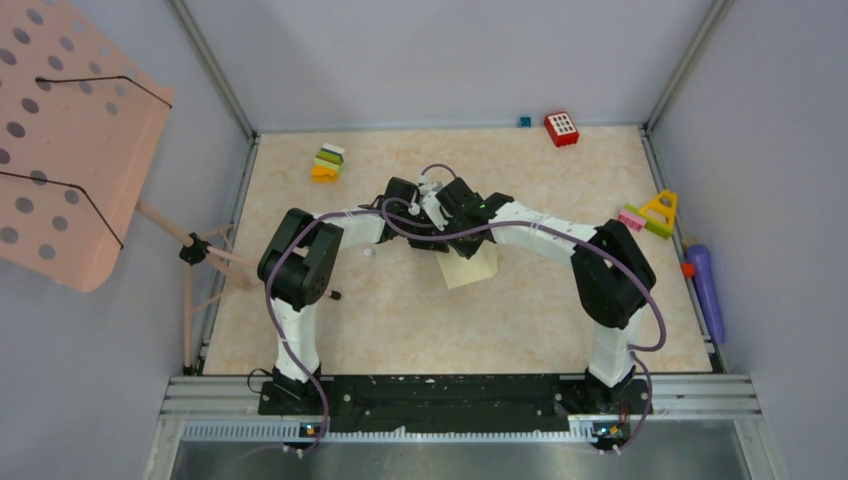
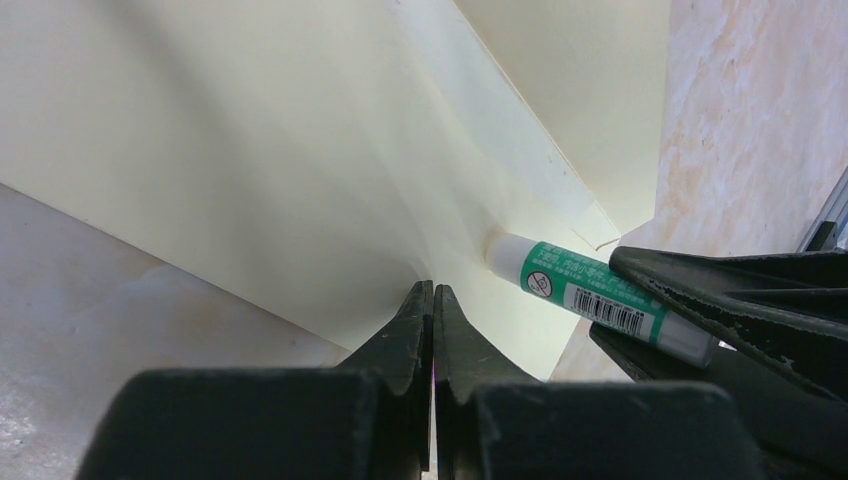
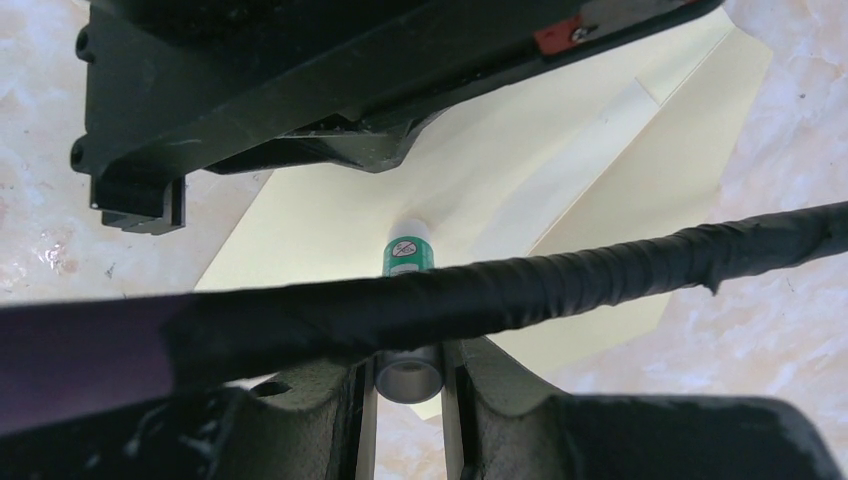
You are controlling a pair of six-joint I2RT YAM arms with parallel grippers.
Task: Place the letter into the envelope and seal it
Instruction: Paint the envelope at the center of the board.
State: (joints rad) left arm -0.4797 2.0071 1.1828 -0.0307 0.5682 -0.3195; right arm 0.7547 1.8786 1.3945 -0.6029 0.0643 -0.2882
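Both arms are meeting mid-surface (image 1: 400, 320), the left gripper (image 2: 432, 290) pinching the envelope (image 2: 300, 150) while the right gripper (image 3: 408, 360), holding a glue stick (image 2: 590, 295), is crowding in beside it under a cable (image 3: 560, 280). Room is lying open nearer the bases; toy blocks (image 1: 328, 163) are sitting well apart by the far edge.

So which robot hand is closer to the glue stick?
Right. The right gripper clamps the glue stick between its fingers, tip against the envelope. The left gripper pinches the envelope just beside the stick, not touching it.
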